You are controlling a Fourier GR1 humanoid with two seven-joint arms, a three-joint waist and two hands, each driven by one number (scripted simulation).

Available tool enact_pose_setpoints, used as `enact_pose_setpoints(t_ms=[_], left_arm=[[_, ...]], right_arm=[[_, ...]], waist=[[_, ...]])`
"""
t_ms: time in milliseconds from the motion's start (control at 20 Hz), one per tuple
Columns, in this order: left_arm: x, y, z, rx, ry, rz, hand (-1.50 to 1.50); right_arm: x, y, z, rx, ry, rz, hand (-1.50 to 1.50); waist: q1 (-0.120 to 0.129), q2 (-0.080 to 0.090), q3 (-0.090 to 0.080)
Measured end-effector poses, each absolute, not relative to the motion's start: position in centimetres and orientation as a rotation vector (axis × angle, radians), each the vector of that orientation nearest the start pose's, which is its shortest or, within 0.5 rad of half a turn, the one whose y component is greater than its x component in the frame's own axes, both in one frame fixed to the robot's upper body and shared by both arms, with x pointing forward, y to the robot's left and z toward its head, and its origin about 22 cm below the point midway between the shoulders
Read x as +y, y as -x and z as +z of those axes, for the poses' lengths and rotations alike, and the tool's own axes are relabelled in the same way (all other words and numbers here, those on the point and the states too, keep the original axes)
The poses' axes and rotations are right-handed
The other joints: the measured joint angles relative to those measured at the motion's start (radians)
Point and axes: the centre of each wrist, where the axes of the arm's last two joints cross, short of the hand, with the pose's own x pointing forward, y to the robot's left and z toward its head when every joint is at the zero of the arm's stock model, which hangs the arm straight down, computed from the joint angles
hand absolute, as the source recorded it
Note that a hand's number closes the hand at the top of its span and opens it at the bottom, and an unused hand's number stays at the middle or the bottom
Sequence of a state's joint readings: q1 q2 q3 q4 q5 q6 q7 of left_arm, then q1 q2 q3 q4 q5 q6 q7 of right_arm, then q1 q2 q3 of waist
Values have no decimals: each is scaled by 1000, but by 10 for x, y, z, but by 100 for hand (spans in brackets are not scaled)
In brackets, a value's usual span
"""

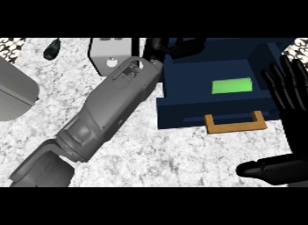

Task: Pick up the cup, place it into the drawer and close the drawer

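An open dark blue drawer [182, 112] with a tan wooden handle [236, 124] juts over the counter at the upper right. A bright green object [232, 85] with a flat rectangular outline rests on its floor; I cannot tell if this is the cup. My left forearm [111, 110] crosses the counter diagonally, and my left hand [182, 47] is over the drawer's back left corner, dark against the dark blue, with nothing visible in it. At the right edge, beside the drawer's front, my right hand [292, 114] rests open, fingers up.
A white box [111, 49] with a round knob stands at the back, left of the drawer. A dark green bottle-like object [52, 48] lies further left. A grey rounded basin [7, 94] is at the left edge. Speckled counter [182, 154] lies in front of the drawer.
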State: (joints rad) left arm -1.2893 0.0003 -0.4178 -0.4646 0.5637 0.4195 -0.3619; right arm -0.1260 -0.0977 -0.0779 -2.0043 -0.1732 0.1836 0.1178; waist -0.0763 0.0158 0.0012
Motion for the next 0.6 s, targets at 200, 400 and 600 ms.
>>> enact_pose_setpoints(t_ms=[200,400,600], left_arm=[[12,-428,141,-1899,67,-280,150],[12,-428,133,-1887,-7,-345,-150],[10,-428,133,-1883,-38,-358,-150]], right_arm=[[-246,-237,136,-2002,-199,180,-150],[-244,-239,138,-2006,-213,195,-150],[-245,-238,137,-2017,-231,188,-150]], waist=[[-14,3,0],[-26,8,1],[-35,10,1]])
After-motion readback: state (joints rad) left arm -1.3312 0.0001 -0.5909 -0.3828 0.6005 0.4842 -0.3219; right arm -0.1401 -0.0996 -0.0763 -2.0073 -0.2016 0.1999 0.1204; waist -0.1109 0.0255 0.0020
